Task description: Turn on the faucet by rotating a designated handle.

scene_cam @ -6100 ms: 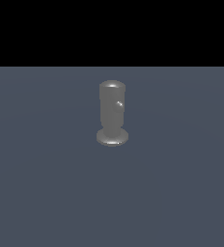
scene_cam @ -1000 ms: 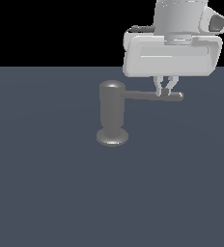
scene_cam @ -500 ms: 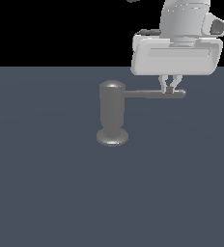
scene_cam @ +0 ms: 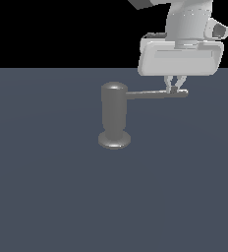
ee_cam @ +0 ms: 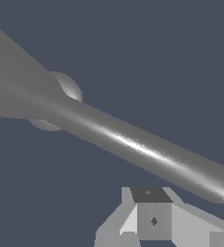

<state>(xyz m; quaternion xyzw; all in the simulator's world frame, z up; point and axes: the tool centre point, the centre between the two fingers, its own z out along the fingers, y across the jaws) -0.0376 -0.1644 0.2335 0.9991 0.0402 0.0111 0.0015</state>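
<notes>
The faucet (scene_cam: 114, 115) is a dull grey upright cylinder with a domed top and a round disc base, standing mid-floor. Its handle (scene_cam: 150, 94), a thin grey rod, sticks out level toward the exterior view's right. My gripper (scene_cam: 174, 86) hangs from above near the rod's rounded end, fingers pressed together and touching the rod's near side. In the wrist view the handle (ee_cam: 143, 149) runs across the picture beside my fingertips (ee_cam: 152, 222), not between them. The faucet's body (ee_cam: 12, 82) looms blurred and close.
A flat dark blue-grey floor (scene_cam: 47, 197) spreads all around the faucet. A black background lies beyond its far edge.
Since the earliest frame the handle has swung from pointing at the camera to pointing right. Over the last second my gripper drifted slightly right and farther back, the rod's end following.
</notes>
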